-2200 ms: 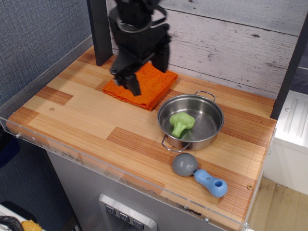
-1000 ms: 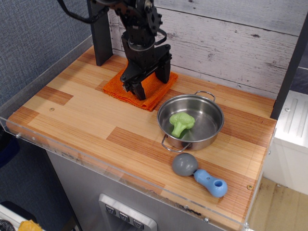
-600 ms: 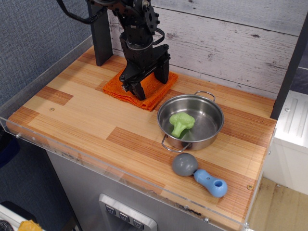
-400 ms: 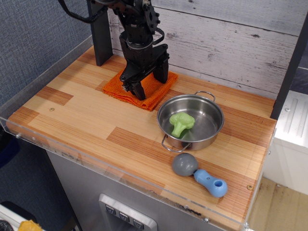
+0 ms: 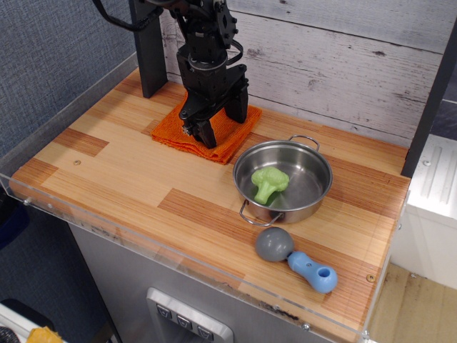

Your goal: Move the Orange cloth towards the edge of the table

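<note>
The Orange cloth point(image 5: 173, 133) lies folded at the back left of the wooden table point(image 5: 121, 179), just left of the steel pan. My black gripper point(image 5: 221, 123) stands on top of the cloth, fingers pointing down. Its two fingers are spread apart and press into the cloth, one near the front edge point(image 5: 203, 133), the other near the right corner point(image 5: 240, 111). The gripper body hides the cloth's middle and back. The cloth looks slightly bunched between the fingers.
A steel pan point(image 5: 318, 170) with a green broccoli toy point(image 5: 268, 182) sits right of the cloth. A grey and blue toy point(image 5: 294, 259) lies near the front right. A black post point(image 5: 146, 46) stands at the back left. A clear acrylic rim point(image 5: 143, 246) lines the edges.
The gripper has come down from above onto the cloth. In the last second it has barely moved, and the cloth looks nearly the same under the fingers.
</note>
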You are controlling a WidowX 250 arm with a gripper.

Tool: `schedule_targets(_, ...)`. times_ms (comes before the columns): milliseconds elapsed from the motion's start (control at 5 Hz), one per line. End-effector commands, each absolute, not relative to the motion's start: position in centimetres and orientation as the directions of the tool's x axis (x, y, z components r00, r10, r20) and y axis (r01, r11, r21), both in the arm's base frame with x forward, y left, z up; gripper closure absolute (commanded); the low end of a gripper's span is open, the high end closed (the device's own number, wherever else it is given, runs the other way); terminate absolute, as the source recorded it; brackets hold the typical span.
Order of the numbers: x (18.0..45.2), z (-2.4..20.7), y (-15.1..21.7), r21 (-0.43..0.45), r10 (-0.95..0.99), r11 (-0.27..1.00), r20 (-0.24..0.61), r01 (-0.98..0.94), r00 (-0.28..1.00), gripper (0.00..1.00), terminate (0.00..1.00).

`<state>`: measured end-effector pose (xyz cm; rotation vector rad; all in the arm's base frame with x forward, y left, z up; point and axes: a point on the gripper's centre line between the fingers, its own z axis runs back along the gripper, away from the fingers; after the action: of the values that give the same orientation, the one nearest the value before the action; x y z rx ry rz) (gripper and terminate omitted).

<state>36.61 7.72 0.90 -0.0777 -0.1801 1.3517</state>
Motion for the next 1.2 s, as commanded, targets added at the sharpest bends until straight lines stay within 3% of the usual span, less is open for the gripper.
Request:
schedule_targets(0,32.4,0.1,7.7,-0.048,0.986,0.152,0.073,-0.987,0.148,0.00,0.00)
schedule_targets(400,28.7,0.7,8.1,-0.011,0.991,0.097,0.095,-0.995,0.095,0.00,0.00)
schedule_targets(1000,23.4,-1.1,7.7,0.013,0.997,-0.029,0.072,-0.999,-0.028,0.00,0.00)
